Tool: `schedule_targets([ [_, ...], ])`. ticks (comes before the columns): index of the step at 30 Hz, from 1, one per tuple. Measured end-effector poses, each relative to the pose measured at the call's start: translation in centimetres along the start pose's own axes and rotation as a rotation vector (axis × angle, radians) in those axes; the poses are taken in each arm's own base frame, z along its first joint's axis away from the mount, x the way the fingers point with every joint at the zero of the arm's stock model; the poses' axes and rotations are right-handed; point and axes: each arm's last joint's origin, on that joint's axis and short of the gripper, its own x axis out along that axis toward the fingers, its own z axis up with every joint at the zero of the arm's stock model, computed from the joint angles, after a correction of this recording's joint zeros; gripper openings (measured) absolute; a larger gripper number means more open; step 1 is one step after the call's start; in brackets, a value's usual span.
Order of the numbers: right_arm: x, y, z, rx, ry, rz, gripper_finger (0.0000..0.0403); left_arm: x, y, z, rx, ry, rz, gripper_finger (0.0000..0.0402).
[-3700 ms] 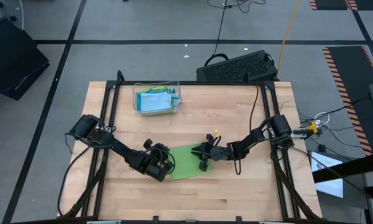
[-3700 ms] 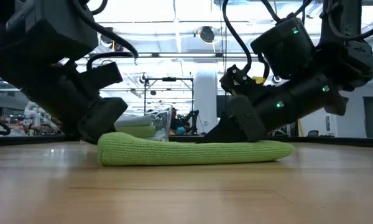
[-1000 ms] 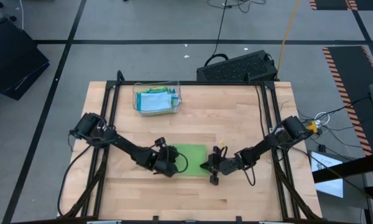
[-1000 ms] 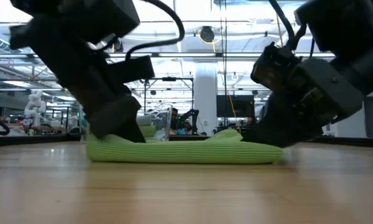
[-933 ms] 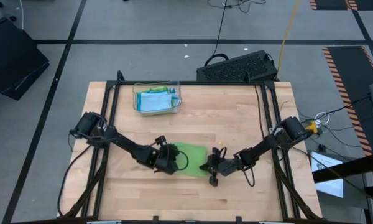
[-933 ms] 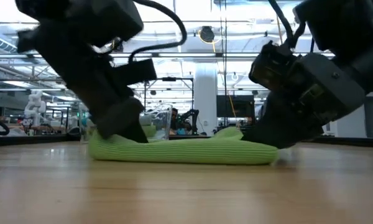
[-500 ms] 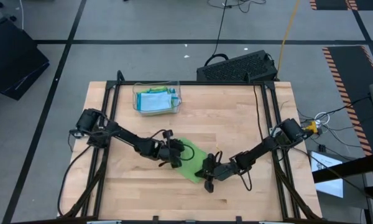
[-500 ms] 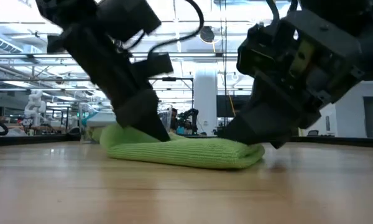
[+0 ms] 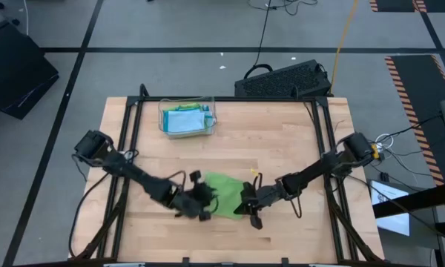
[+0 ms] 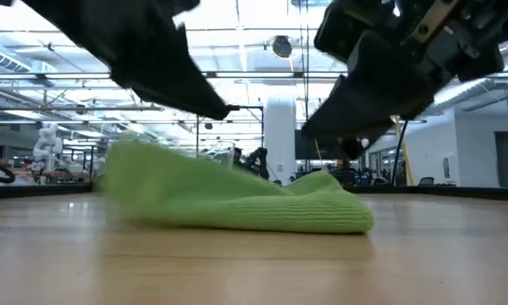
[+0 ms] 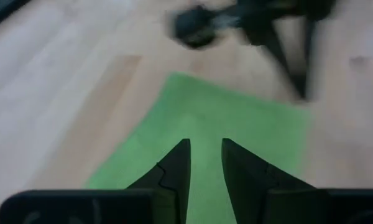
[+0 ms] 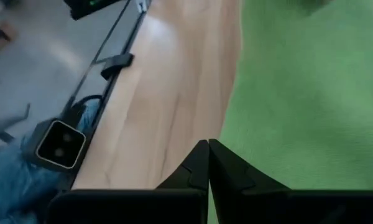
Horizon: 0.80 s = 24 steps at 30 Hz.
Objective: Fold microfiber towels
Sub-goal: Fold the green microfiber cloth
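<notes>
A lime green microfiber towel [image 9: 224, 193] lies rumpled and skewed on the wooden table, near its front middle. In the low view its left part [image 10: 127, 174] stands raised and its right end [image 10: 347, 219] rests on the wood. My left gripper [image 9: 206, 205] is at the towel's left side, with no cloth in the narrow gap between its fingers [image 11: 205, 146]. My right gripper [image 9: 247, 202] is shut, and its tips [image 12: 208, 144] hang over the towel's right edge [image 12: 236, 118]. My left gripper has no cloth between its two fingers, at the towel's left side. The fingers slant down from the table's left. That side is raised off the wood and the rest trails to the table. My right gripper: I cannot tell whether its shut tips touch the towel's edge.
A clear plastic tray [image 9: 162, 122] holding folded blue and green towels [image 9: 185, 120] stands at the far left of the table. Black frame rails [image 9: 130, 148] run along both sides. Bare wood lies to the far right and along the near edge.
Both grippers have risen and tipped less steeply. My left gripper has gone toward the near edge. The towel, a flat folded strip a second ago, has turned about on the table and rumpled. Its left part is now raised while its right end stays on the wood.
</notes>
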Motion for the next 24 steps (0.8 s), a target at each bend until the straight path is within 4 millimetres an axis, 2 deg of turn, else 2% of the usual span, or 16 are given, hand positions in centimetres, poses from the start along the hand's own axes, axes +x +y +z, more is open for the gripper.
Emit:
schedule_targets([
  [6, -2.0, -0.5, 1.4, -0.113, 0.044, -0.06, 0.0, -1.5, -3.2, -0.7, -0.005, -0.095, -0.029, 0.0093],
  [9, -2.5, -0.6, 1.6, -0.142, 0.05, -0.068, 0.0, -2.0, -3.8, -0.5, 0.003, -0.108, -0.026, 0.0093],
  [13, -2.7, -1.0, 0.8, -0.171, 0.072, -0.093, 0.0, -2.2, -4.1, 0.0, -0.012, -0.124, -0.035, 0.0093],
  [18, -2.5, -1.7, -0.5, -0.153, 0.046, -0.178, 0.0, -1.5, -2.4, -1.0, -0.025, -0.01, 0.083, 0.0093],
  [21, -2.3, -1.6, -1.1, -0.148, 0.023, -0.178, 0.0, -1.1, -0.5, -1.6, -0.157, 0.062, 0.209, 0.0093],
  [24, -2.4, -1.3, -1.8, -0.168, 0.021, -0.159, 0.0, -0.4, 1.1, -2.1, -0.329, 0.209, 0.221, 0.0097],
])
